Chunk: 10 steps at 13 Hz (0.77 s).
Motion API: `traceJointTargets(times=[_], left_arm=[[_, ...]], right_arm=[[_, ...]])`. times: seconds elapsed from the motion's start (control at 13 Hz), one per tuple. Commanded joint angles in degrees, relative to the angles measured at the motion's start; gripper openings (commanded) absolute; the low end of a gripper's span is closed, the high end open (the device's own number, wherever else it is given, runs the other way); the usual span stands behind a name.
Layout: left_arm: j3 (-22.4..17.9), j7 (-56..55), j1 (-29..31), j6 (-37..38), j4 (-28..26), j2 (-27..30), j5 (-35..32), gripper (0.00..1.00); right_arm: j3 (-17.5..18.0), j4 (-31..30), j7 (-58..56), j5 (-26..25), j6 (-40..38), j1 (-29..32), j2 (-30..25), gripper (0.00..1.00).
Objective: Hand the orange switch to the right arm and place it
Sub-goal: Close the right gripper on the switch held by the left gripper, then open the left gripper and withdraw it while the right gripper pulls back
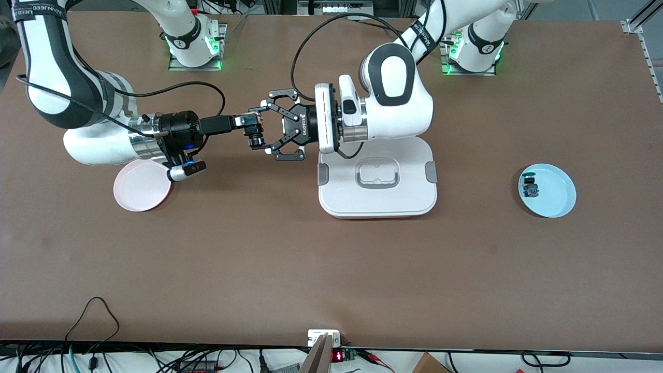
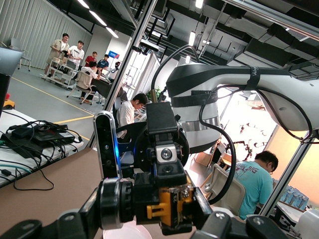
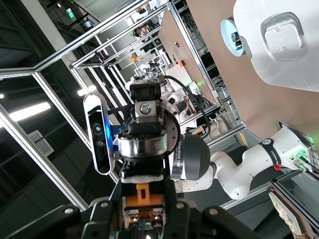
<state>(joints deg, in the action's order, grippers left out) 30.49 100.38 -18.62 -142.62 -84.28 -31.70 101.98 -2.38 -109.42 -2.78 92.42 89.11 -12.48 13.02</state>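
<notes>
Orange switch (image 1: 255, 135), tiny black body, pinched between both grippers

The brown tabletop (image 1: 331, 269) carries three items directly. A white lidded container (image 1: 378, 178) with grey side latches and a recessed handle lies near the middle. A pink plate (image 1: 141, 185) lies toward the right arm's end, partly under that arm's wrist. A light blue plate (image 1: 548, 190) lies toward the left arm's end, well apart from the container, holding a small blue-bodied part (image 1: 530, 187).
</notes>
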Motion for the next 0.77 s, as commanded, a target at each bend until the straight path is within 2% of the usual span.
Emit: traceJointTargets(times=[0.0, 0.08, 0.15, 0.23, 0.46, 0.69], left_arm=[[-0.1, 2.3, -0.5, -0.6, 1.1, -0.9, 1.3, 0.06], [0.0, 2.0, -0.5, -0.6, 1.1, -0.8, 1.7, 0.39], [0.0, 1.4, -0.2, -0.6, 1.1, -0.6, 3.8, 0.94], [0.0, 1.6, -0.1, -0.5, 1.1, -0.6, 5.0, 1.0], [-0.1, 1.7, 2.0, -0.5, 0.5, -0.1, 4.8, 1.0], [-0.1, 2.5, 7.0, 0.1, -3.6, 2.5, 4.6, 1.0]], right_arm=[[-0.1, -1.1, 0.2, 1.2, 0.2, -0.2, -1.3, 0.17], [-0.1, -1.1, 0.1, 1.2, 0.2, -0.2, -1.3, 0.13], [-0.1, -1.1, 0.2, 1.2, 0.3, -0.2, -1.3, 0.11], [-0.1, -1.1, 0.2, 1.2, 0.2, -0.2, -1.3, 0.1], [-0.1, -1.0, 0.1, 1.2, 0.3, -0.2, -1.3, 0.06], [-0.1, -1.0, 0.0, 1.1, 0.2, -0.2, -1.3, 0.06]])
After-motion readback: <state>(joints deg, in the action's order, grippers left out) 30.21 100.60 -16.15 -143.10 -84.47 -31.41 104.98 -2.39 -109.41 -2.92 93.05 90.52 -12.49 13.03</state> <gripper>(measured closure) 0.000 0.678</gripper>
